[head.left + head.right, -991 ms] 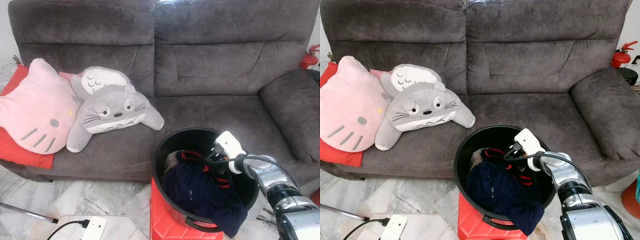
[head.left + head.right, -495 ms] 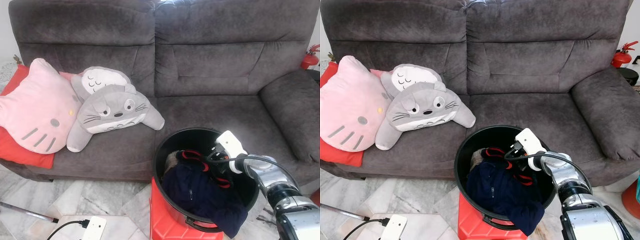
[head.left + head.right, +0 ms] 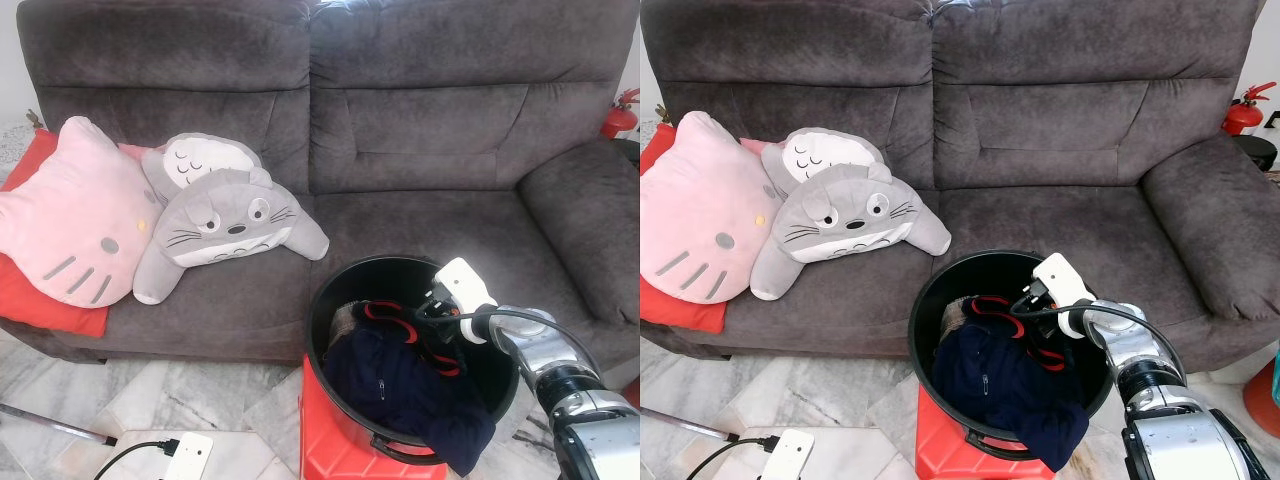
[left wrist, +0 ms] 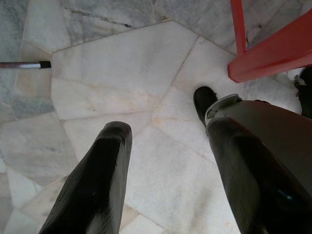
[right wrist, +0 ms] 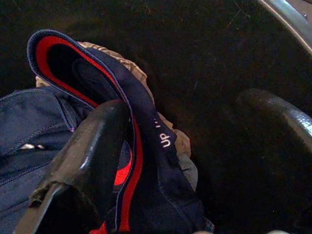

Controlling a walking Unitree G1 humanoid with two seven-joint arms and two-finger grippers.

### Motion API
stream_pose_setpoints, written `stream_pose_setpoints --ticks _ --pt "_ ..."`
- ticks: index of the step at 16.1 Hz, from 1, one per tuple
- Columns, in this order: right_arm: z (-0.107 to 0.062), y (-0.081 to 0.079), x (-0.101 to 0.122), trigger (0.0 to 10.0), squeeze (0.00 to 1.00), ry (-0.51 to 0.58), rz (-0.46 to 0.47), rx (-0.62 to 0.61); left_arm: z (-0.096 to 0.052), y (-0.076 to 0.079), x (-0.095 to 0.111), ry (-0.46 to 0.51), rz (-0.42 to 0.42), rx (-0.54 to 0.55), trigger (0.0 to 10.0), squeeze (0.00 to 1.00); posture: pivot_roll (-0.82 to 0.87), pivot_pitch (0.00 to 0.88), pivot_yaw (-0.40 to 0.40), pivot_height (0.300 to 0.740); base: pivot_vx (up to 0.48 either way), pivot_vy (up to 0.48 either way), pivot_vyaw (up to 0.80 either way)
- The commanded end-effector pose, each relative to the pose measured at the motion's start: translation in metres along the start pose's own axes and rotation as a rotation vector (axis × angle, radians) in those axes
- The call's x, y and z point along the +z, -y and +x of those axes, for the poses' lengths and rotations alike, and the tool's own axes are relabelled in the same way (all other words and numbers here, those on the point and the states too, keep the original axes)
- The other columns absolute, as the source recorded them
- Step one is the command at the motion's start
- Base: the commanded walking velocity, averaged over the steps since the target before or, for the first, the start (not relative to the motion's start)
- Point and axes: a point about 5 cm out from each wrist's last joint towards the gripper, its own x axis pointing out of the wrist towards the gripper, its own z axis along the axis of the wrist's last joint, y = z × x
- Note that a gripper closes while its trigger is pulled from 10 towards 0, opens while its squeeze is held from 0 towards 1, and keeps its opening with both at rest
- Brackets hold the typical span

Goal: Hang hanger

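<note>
1. Grey fabric sofa (image 3: 420, 150) fills the far half of the scene, with a pink cat cushion (image 3: 65, 225) and a grey plush cushion (image 3: 225, 215) resting on its left seat.
2. Near and in front of the sofa, right of centre, a round black bucket (image 3: 335, 290) sits on a red stool (image 3: 330, 440) over pale marble floor (image 3: 170, 395).
3. Inside the bucket lies a heap of clothes: a navy garment (image 3: 400, 385) spilling over the near rim, and a dark waistband with red trim (image 5: 131, 146) on top.
4. No hanger can be made out; the task's thing is either buried under the clothes or somewhere outside these views.
5. The right end effector (image 5: 180, 161) reaches down into the far right side of the bucket. Its fingers are spread apart, grasping nothing, with one finger (image 5: 92, 146) pressed against the red-trimmed waistband.
6. The left end effector (image 4: 165, 161) hangs idle over the floor near the stool, fingers released and apart.
7. Judged from this, the right arm is much the nearer to the bucket, and the clothes lie directly below and left of its fingers, so any search for a hanger falls to that arm.
</note>
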Motion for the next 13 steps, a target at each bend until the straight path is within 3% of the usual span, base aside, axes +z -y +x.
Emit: stream_pose_setpoints --ticks 1,10,13 --pt "0.0 0.001 0.0 10.0 0.0 -0.001 0.003 -0.009 -0.001 -0.001 -0.006 -0.018 -0.005 0.005 10.0 0.0 -0.08 0.04 0.044 0.74 0.0 0.0 0.0" --pt "0.0 0.0 -0.011 10.0 0.0 -0.047 0.004 -0.068 -0.001 -0.004 -0.007 -0.022 -0.001 0.008 10.0 0.0 -0.08 0.044 0.051 0.74 0.0 0.0 0.0" --pt "0.002 -0.007 -0.022 10.0 0.0 -0.091 -0.01 -0.047 -0.001 -0.004 -0.007 -0.023 0.002 0.008 10.0 0.0 -0.08 0.046 0.051 0.74 0.0 0.0 0.0"
